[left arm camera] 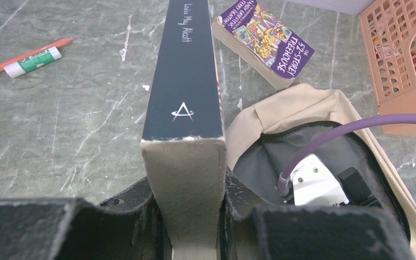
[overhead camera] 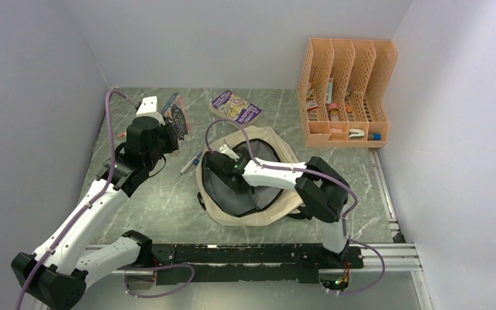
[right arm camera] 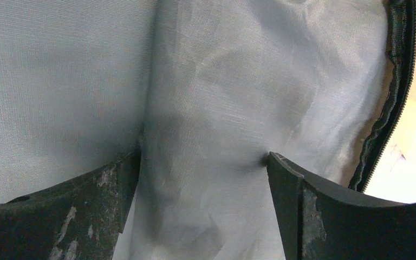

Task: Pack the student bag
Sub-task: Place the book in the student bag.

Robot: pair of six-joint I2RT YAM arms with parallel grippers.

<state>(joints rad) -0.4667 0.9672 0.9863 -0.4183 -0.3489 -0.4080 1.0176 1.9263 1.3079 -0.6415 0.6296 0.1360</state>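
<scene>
Left jaws grip a black-spined paperback by its lower edge, squeezing it from both sides and holding it above the counter, just left of the student bag. That beige bag lies at the middle of the counter with its mouth unzipped. The right jaws are down inside it, spread wide against the grey lining, gripping nothing. A purple book lies just behind the bag, an orange file organizer stands at the back right, and an orange pen rests far left.
</scene>
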